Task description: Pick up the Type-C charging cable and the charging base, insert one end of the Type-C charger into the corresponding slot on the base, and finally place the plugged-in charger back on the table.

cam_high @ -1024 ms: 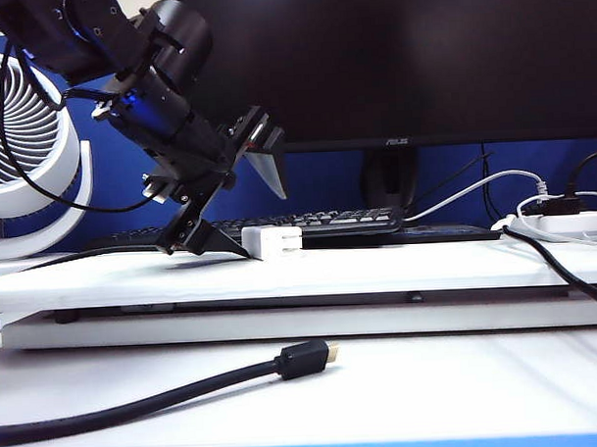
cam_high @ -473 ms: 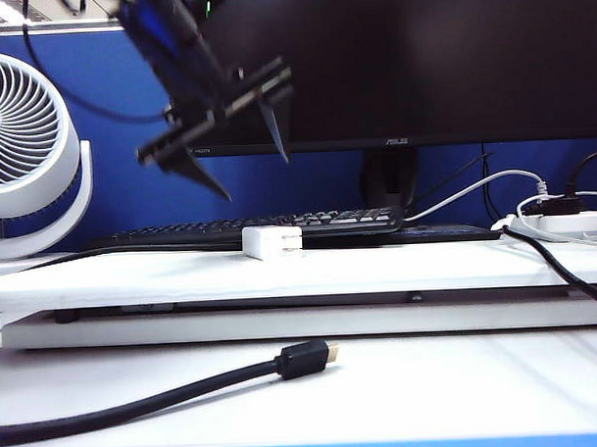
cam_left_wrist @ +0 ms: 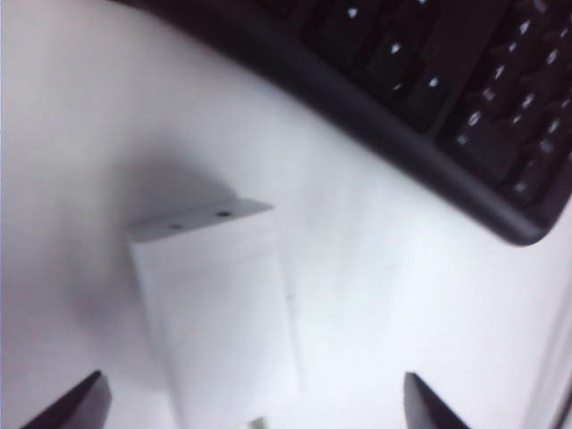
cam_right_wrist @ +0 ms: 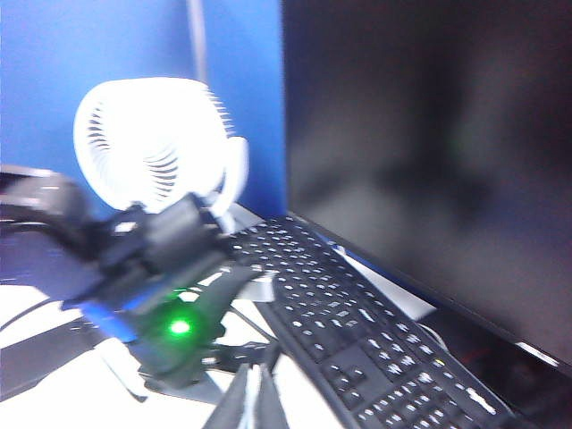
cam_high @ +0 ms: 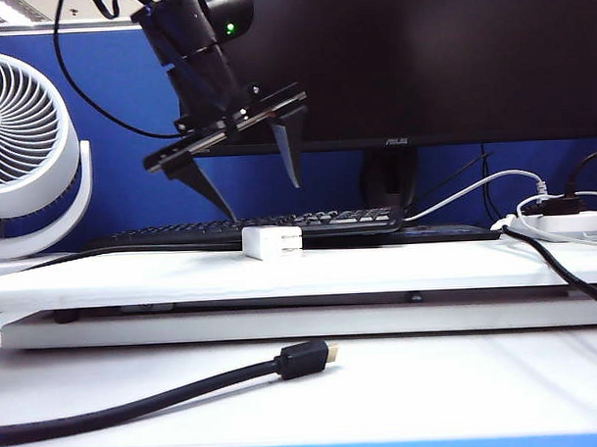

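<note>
White table (cam_high: 402, 387) near: black cable (cam_high: 138, 406) | shelf: charging base (cam_high: 271, 241) beside keyboard (cam_high: 328, 220) | left gripper (cam_high: 253, 181) has risen off the base, jaws wide, empty: pickup not made | right gripper (cam_right_wrist: 250, 402) closed, empty | Type-C cable not identified.

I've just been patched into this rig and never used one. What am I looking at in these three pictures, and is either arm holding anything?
It is a two-armed robot; each arm ends in a two-finger gripper. The wide picture comes from a fixed camera facing the table. There the left gripper hangs open above the charging base, a small white block on the raised shelf in front of the keyboard. The left wrist picture looks down past its fingertips at that block. The right wrist picture shows the right gripper shut and empty, facing the fan. Nothing is held. A black cable lies in front.
</note>
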Robot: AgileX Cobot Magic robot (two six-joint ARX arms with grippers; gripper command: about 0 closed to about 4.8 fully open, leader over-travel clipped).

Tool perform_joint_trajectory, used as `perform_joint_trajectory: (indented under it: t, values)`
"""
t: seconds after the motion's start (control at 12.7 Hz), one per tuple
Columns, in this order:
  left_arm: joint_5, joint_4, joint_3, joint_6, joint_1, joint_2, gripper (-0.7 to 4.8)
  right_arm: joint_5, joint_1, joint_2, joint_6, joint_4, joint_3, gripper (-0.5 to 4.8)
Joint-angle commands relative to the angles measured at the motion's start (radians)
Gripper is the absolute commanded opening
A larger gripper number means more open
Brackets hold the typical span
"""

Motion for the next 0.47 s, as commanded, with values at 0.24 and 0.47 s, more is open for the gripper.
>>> perform_joint_trajectory:
  t: [0.24, 0.47]
  values:
    - [0.013, -0.031, 0.018, -0.083, -0.008, 0.037, 4.3, -0.011, 0.002, -0.009, 0.003, 0.017, 0.005, -0.05]
    - [-0.021, -0.035, 0.058, -0.089, -0.024, 0.078, 4.3, -0.017, 0.002, -0.015, 0.007, 0.016, 0.005, -0.05]
